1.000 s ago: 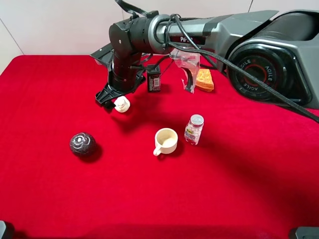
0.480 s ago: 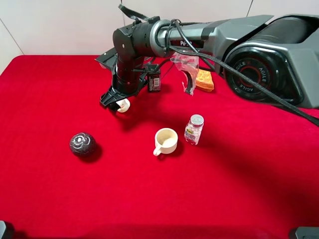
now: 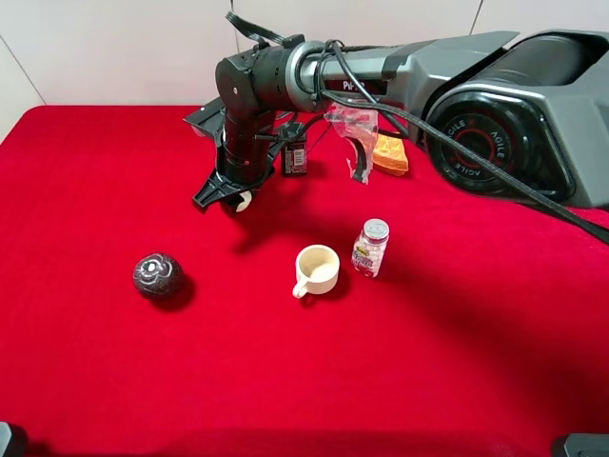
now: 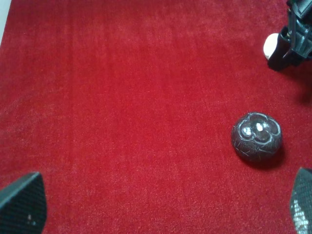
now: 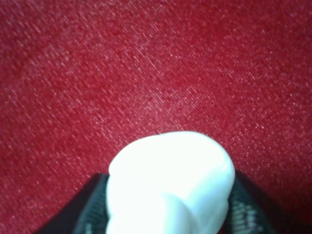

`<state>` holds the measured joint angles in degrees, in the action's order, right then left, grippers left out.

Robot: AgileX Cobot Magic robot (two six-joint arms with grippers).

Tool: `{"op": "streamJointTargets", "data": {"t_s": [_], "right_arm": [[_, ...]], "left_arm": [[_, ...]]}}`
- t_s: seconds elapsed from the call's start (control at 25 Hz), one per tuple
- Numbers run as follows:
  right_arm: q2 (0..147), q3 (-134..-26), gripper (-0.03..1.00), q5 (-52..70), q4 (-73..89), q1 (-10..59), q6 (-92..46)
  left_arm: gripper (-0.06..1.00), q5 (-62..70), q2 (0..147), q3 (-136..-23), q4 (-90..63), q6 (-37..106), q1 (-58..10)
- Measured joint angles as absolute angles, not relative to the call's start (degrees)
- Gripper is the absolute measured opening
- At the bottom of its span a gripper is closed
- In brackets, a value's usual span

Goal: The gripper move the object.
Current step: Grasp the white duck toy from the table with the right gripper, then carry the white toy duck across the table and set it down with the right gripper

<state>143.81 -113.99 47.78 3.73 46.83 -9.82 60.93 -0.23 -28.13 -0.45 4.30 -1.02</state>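
My right gripper (image 3: 226, 193), a black two-fingered claw on a thick, cabled black arm, is closed on the small cream-white rounded lump (image 3: 244, 200). In the right wrist view its smooth, glossy body (image 5: 170, 185) fills the gap, with dark ribbed pads (image 5: 90, 214) tight against both sides. It is at the back left of the red cloth (image 3: 95, 381); I cannot tell whether it touches the fabric. My left gripper (image 4: 161, 209) hangs wide open and empty, well away from the dark grey ball (image 4: 257, 136) with shiny carved grooves. A cream ceramic cup (image 3: 317, 269) stands just beside a small clear plastic bottle (image 3: 370, 248). The cloth is finely woven, flat and matte. Behind it runs a plain pale wall (image 3: 114, 48).
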Motion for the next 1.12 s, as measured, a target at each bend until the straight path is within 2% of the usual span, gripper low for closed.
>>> {"op": "streamJointTargets", "data": {"t_s": [1.12], "right_arm": [[139.94, -113.99, 0.33, 52.45, 3.79, 46.83, -9.82]], "left_arm": [[0.99, 60.93, -0.23, -28.13, -0.45, 4.3, -1.02]]}}
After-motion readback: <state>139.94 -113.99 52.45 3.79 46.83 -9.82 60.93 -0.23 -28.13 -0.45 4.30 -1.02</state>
